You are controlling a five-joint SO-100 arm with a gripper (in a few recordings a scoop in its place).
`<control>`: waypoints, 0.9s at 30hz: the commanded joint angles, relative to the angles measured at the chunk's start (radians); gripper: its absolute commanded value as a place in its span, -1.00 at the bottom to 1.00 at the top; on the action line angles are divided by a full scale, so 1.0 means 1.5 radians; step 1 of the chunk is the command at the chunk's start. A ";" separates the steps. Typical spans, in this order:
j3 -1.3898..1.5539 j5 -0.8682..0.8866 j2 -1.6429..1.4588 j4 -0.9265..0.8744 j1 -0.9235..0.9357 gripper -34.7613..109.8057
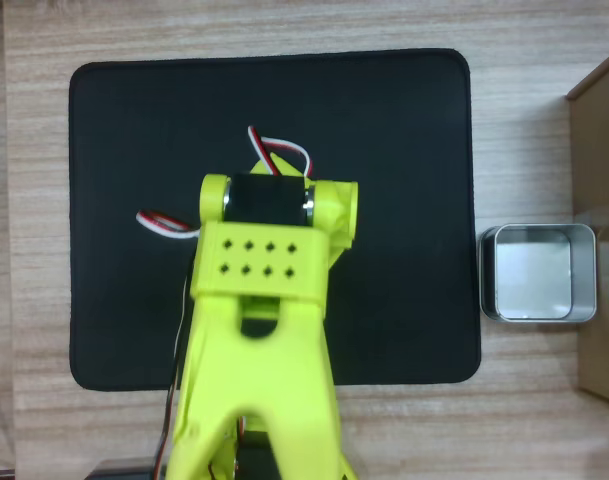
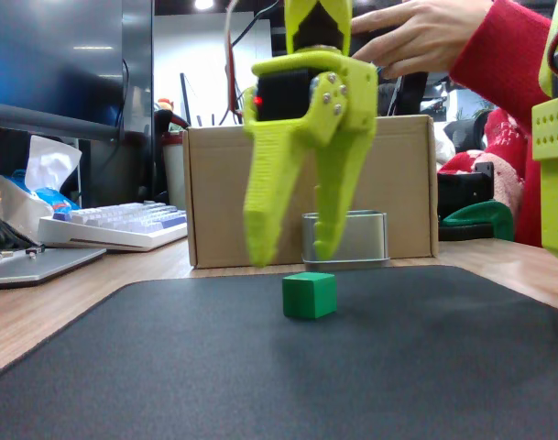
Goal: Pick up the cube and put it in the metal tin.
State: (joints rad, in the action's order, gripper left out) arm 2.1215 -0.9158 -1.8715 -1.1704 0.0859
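Note:
In the fixed view a small green cube (image 2: 309, 294) rests on the black mat (image 2: 288, 367). My yellow gripper (image 2: 293, 254) hangs just above it, open, its two fingertips spread to either side of the cube and a little above its top. Nothing is between the fingers. Behind the gripper stands the shiny metal tin (image 2: 344, 239), empty as seen from above (image 1: 537, 273), off the mat's right edge. In the overhead view the yellow arm (image 1: 264, 330) covers the middle of the mat and hides the cube.
A brown cardboard box (image 2: 306, 192) stands behind the tin, its edge at the right in the overhead view (image 1: 596, 220). A keyboard (image 2: 114, 226) lies at the left. A person's hand in a red sleeve (image 2: 434, 37) is behind the arm. The mat (image 1: 124, 200) lies on a wooden table.

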 commanded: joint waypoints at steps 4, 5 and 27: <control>0.017 -0.020 0.027 0.016 0.003 -0.07; 0.021 -0.021 0.034 0.030 0.003 -0.07; 0.062 0.095 -0.025 0.090 -0.002 -0.52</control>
State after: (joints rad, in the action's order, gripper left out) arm 2.1982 -0.8007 -1.8515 -1.0400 0.0736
